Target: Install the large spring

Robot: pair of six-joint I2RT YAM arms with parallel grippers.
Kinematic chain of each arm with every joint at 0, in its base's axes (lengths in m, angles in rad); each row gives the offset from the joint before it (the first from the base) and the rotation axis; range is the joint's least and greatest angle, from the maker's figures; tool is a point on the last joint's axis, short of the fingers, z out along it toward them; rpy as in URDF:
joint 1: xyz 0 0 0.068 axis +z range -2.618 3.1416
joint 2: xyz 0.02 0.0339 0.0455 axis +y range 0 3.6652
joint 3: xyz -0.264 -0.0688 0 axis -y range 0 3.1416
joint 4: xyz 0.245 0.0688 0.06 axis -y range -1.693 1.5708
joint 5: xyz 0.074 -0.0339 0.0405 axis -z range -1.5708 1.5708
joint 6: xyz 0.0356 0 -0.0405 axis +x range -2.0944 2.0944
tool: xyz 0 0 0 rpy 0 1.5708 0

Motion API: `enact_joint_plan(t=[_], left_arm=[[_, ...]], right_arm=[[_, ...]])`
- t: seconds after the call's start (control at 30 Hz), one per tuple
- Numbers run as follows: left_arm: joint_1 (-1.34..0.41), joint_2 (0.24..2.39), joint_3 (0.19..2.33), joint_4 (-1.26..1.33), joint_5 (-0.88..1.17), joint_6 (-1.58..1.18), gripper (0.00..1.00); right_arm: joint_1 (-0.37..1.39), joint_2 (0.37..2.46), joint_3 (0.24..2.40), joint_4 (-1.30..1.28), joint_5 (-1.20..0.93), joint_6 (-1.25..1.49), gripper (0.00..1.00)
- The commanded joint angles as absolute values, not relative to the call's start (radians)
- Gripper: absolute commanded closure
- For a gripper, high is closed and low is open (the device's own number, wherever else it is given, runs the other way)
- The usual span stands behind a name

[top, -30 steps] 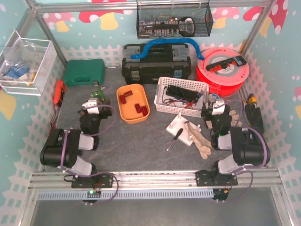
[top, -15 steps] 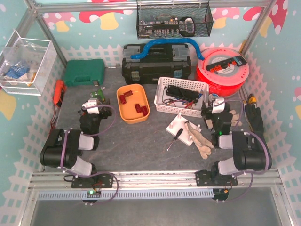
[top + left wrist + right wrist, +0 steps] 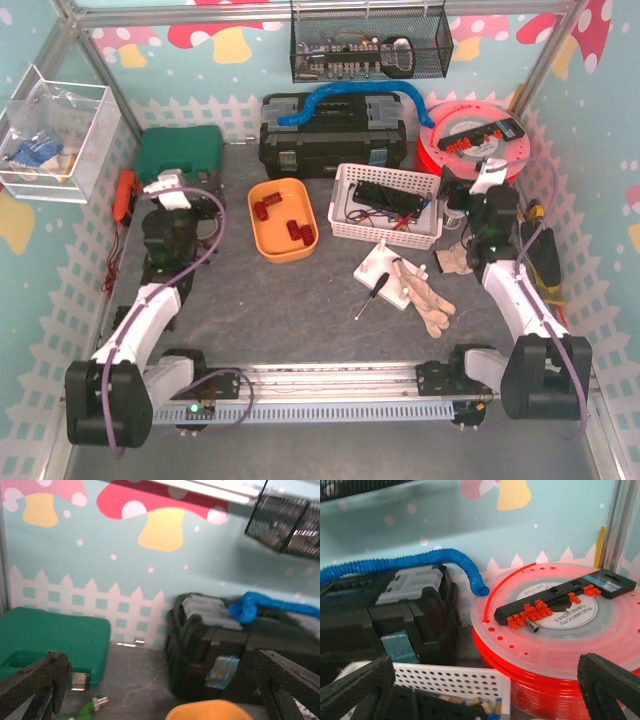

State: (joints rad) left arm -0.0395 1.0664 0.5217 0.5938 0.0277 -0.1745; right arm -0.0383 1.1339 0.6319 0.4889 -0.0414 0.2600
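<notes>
Arms [image 3: 150, 300] [image 3: 515, 290] outstretched, seemingly level (jaws wide).

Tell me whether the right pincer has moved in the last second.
Yes. The right pincer has swung away from the white basket, back toward the red spool at the rear. It is open and holds nothing.

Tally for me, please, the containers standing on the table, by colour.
orange tray: 1
white basket: 1
black toolbox: 1
green case: 1
Total: 4
</notes>
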Motion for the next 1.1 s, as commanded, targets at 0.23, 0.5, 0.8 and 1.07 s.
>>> enact_joint_plan(t=[0.23, 0.5, 0.8, 1.07], left_arm=[[-0.021, 0.854, 0.498, 0.262, 0.245, -0.709, 0.01], [-0.099, 0.958, 0.481, 0.311, 0.479, -0.725, 0.03], [-0.449, 1.079, 0.518, 0.300, 0.227, -0.569, 0.04], [-0.602, 1.131, 0.489, 0.333, 0.134, -0.515, 0.01]], right_arm=[[-0.034, 1.177, 0.781, 0.003, -0.352, 0.450, 0.01], [0.107, 1.220, 0.794, -0.173, -0.275, 0.378, 0.03], [0.319, 1.249, 0.824, -0.373, -0.034, 0.383, 0.28], [0.443, 1.228, 0.779, -0.437, 0.059, 0.434, 0.47]])
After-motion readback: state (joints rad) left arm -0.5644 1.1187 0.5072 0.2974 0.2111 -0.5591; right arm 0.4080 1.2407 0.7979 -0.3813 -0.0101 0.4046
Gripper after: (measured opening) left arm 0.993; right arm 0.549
